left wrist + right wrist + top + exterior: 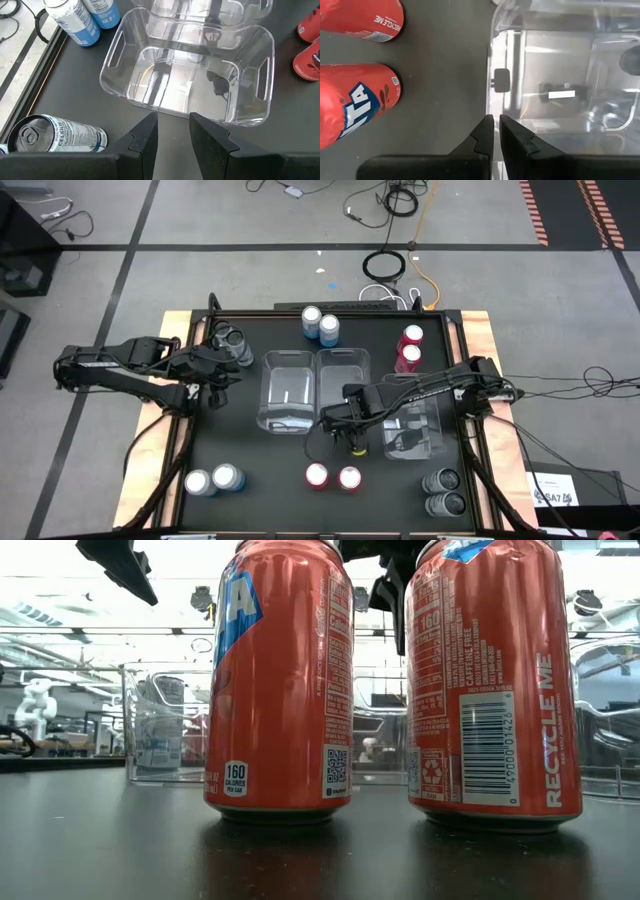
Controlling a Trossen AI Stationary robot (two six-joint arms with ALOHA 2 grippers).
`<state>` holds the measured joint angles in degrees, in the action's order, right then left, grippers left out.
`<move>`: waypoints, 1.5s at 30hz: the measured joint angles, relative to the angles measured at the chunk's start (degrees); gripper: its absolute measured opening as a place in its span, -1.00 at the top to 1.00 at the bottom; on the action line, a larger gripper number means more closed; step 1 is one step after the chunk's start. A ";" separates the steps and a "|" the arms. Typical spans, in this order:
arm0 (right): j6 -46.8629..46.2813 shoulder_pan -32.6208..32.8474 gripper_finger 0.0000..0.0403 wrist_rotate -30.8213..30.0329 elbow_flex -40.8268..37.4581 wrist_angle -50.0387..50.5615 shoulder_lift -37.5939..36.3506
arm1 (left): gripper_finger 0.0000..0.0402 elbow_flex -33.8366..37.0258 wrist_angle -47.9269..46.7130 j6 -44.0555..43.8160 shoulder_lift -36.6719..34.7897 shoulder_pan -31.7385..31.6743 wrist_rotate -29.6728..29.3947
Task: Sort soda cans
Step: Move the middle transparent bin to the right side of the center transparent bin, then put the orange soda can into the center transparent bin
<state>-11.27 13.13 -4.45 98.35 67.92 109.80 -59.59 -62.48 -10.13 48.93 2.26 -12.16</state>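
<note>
Red soda cans [409, 348] — four; blue [320, 324] four; dark [441, 492] four.

In the low view the two red cans [278, 680] [492, 680] fill the picture, their tops cut off by the upper edge, and they hide most of the clear bins [160, 730] behind them. From above, the right arm [420, 392] covers part of the right bin [415, 442]. The grey can [55, 134] by the left claw [172, 135] is partly hidden behind that claw.
</note>
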 joint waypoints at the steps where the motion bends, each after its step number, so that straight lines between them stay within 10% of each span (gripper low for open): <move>1: 0.00 0.00 0.88 0.02 0.00 0.00 0.00 | 0.39 0.00 0.00 0.00 0.02 0.02 -0.02; 16: -7.12 0.00 0.88 -0.27 7.50 4.20 -2.27 | 0.39 0.00 0.47 0.04 0.02 0.02 -0.02; 24: -24.92 0.49 0.83 -12.48 7.67 10.94 -7.56 | 0.39 0.00 0.55 0.02 0.02 0.02 -0.02; 45: -87.80 8.25 -0.21 -17.70 -8.05 19.12 -11.41 | 0.39 0.00 1.62 -1.54 0.17 0.04 3.22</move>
<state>-99.07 21.38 -22.15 90.29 87.04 98.39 -59.59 -60.86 -11.67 49.10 2.31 -8.94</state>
